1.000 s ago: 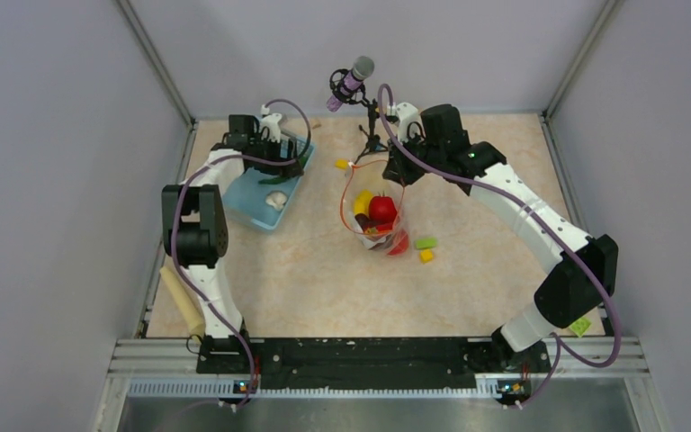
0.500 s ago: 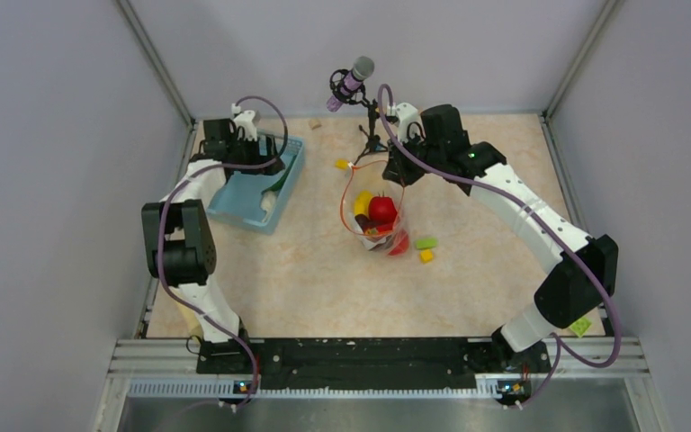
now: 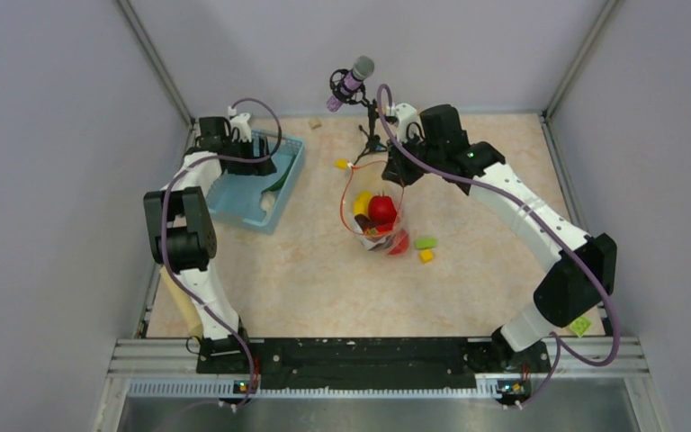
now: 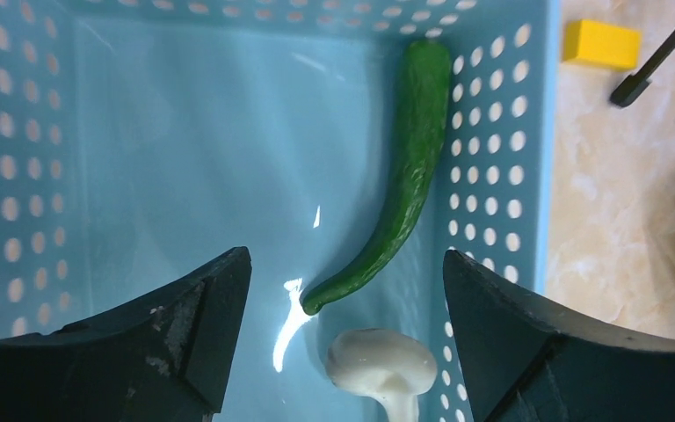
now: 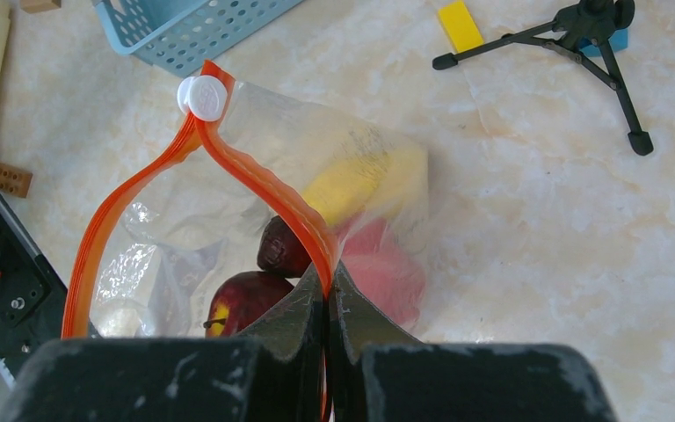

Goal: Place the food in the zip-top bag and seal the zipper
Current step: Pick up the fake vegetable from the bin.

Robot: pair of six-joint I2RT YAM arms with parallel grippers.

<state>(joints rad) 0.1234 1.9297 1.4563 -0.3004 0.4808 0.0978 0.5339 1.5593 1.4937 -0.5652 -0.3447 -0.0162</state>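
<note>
The clear zip-top bag (image 3: 375, 216) stands open at the table's middle, with a yellow banana (image 5: 352, 185), a dark brown piece (image 5: 281, 248) and a red round fruit (image 5: 246, 299) inside. My right gripper (image 5: 325, 290) is shut on the orange-red zipper (image 5: 255, 180) and holds the mouth edge up; it also shows in the top view (image 3: 402, 171). A white slider (image 5: 202, 97) sits at the strip's end. My left gripper (image 4: 347, 259) is open above the light-blue basket (image 4: 141, 132). A green chili (image 4: 409, 176) and a white mushroom (image 4: 382, 365) lie there between the jaws.
A microphone on a tripod (image 3: 353, 81) stands behind the bag. A yellow block (image 3: 341, 163) lies next to the basket (image 3: 234, 200). A green block (image 3: 426, 242) and a yellow block (image 3: 426, 256) lie right of the bag. A beige roll (image 3: 180, 301) lies at the left edge.
My left gripper has moved left over the basket's far end, and the basket has shifted slightly left. The right arm and the bag have not moved.
</note>
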